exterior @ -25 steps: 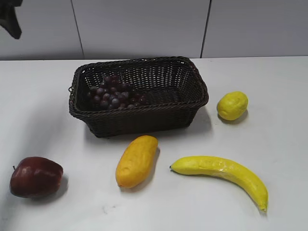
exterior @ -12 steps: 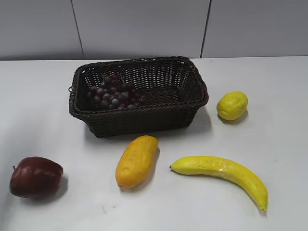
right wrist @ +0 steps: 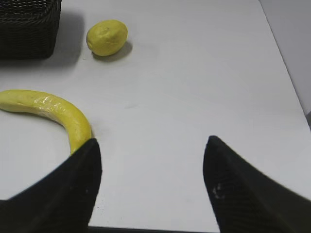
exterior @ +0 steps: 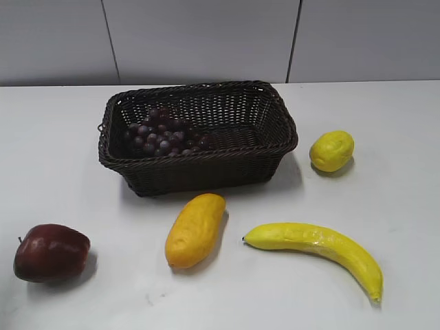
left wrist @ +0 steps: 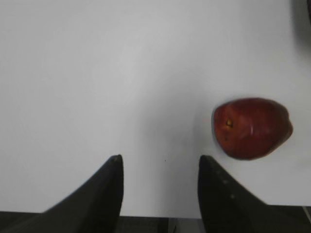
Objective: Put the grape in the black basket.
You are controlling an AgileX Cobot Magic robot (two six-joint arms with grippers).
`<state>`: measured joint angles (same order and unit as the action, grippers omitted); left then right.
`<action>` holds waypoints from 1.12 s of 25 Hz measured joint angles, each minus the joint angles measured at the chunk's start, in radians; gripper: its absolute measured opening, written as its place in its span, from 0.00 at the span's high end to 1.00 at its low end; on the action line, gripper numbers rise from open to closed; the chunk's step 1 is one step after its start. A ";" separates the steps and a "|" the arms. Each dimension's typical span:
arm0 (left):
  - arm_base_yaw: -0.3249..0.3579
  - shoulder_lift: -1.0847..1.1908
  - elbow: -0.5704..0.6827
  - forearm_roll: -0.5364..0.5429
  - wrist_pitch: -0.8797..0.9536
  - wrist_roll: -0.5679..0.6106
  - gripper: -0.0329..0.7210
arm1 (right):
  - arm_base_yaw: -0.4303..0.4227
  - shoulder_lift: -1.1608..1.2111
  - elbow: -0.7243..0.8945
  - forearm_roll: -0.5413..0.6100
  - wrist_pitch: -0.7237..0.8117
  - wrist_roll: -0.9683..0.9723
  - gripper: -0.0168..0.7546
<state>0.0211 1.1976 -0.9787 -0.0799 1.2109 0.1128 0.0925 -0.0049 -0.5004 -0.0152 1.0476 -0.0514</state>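
Both grippers checked: my left gripper stands with its two dark fingers spread wide and nothing between them, hovering over bare white worktop near the front-left corner. My right gripper is likewise spread wide and empty, over the right side of the worktop.

Count of items:
- One bunch of small round dark purple-red grapes, lying inside the left half of the basket.
- One rectangular dark brown-black woven wicker basket, toward the rear edge, left of centre.
- One large dark red apple, at the front-left corner; in the left wrist view it lies right of my fingers, apart from them.
- One short orange-yellow oblong fruit, in front of the basket.
- One long yellow banana, near the front edge, right of centre.
- One round yellow lemon, just right of the basket, not touching it.
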 joint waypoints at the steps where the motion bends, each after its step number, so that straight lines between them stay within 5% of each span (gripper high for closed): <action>1: 0.000 -0.030 0.032 0.001 -0.007 0.000 0.36 | 0.000 0.000 0.000 0.000 0.000 0.000 0.33; 14: 0.000 -0.384 0.376 0.006 -0.114 0.000 0.39 | 0.000 0.000 0.000 0.000 0.000 0.000 0.33; 28: 0.000 -0.786 0.467 0.005 -0.148 0.000 0.39 | 0.000 0.000 0.000 0.000 0.000 0.000 0.33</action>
<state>0.0211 0.4118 -0.5117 -0.0745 1.0625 0.1128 0.0925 -0.0049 -0.5004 -0.0152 1.0476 -0.0514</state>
